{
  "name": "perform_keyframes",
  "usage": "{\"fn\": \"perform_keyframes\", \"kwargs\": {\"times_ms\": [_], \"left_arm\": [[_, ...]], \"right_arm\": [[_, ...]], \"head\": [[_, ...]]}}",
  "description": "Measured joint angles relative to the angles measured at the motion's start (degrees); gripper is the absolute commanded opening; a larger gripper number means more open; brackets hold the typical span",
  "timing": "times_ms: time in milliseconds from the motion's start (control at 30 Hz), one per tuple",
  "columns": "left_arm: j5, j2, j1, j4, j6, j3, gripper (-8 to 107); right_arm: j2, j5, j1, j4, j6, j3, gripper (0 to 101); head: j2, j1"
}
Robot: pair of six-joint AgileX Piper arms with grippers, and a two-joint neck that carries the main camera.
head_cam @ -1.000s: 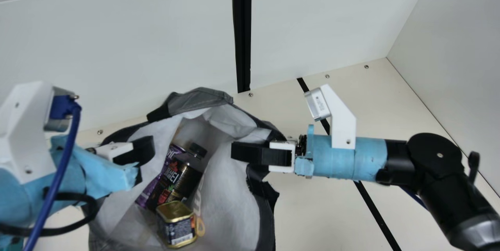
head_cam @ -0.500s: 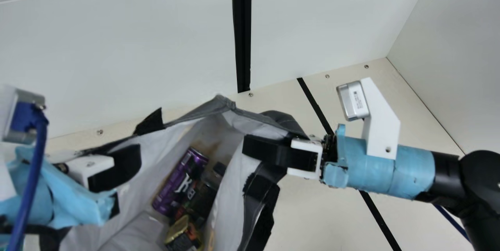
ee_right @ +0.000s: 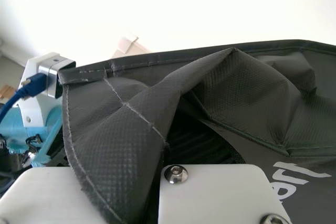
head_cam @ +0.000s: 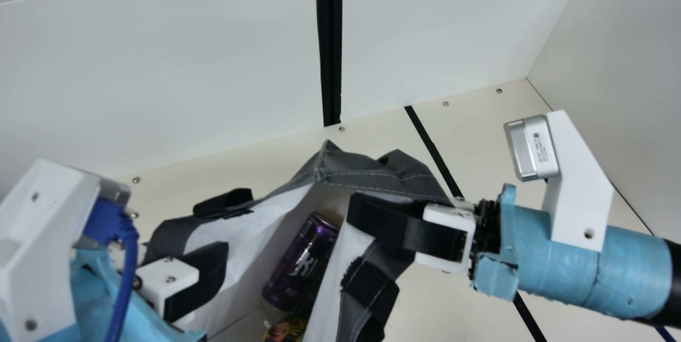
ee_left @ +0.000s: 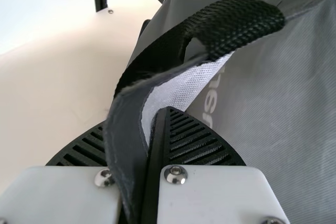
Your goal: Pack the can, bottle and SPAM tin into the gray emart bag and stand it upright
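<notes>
Bag's shift: since the earlier main-view frames, the mouth of the gray emart bag (head_cam: 383,169) has been drawn toward the right side of the tabletop (head_cam: 452,305), and its opening is narrowed. More of the contents is hidden by the bag's right wall.

Grippers' shift: the right gripper (head_cam: 351,217) has been carried toward the tabletop's right side; the left gripper (head_cam: 224,254) has been brought nearer the front.

Right gripper's hold: dark bag fabric is pinched between the two fingers near the rim, as is seen in the right wrist view.

Left gripper's hold: a strip of the bag's rim is clamped at the opposite side of the mouth; the fabric is seen between the ribbed fingers in the left wrist view.

Bag's mouth: the opening is held stretched between the grippers, facing up, with a corner peaked at the back.

Purple can (head_cam: 303,262): it is held inside the bag, tilted, against the pale lining near the back corner.

Printed item (head_cam: 287,330): a piece with orange and yellow print is seen in the bag, just in front of the can; whether it is the tin or the bottle cannot be told.

Black strap (head_cam: 226,202): it is seen along the bag's left rim.

Backdrop: the tabletop is bordered by a white wall (head_cam: 186,76) and crossed by a black stripe (head_cam: 432,146).
</notes>
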Motion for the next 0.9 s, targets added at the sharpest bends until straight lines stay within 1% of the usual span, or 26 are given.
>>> {"fn": "perform_keyframes", "kwargs": {"times_ms": [100, 200, 367, 600, 900], "left_arm": [[0.0, 0.6, -0.4, 0.0, 1.4, 0.0, -8], [0.0, 1.8, -0.1, -0.6, 2.9, -0.4, -8], [0.0, 4.9, 1.4, -2.7, 6.2, -3.2, -8], [0.1, 11.0, 3.9, -5.7, 10.8, -9.7, -8], [0.1, 21.8, 6.5, -9.2, 14.2, -22.0, -8]], "right_arm": [[-0.1, -0.1, -0.2, -2.3, 2.6, -1.0, 0], [0.3, -0.4, -0.5, -4.1, 3.8, -1.5, 0], [2.1, -1.0, -1.2, -6.1, 2.0, -1.6, 0], [6.9, -1.0, -3.2, -5.9, -4.3, -1.5, 0], [15.7, -0.8, -5.9, -4.0, -15.7, -2.9, 0]], "head": [[0.1, 0.1], [0.0, 0.0], [0.1, 0.0], [0.0, 0.0], [0.0, 0.0]]}}
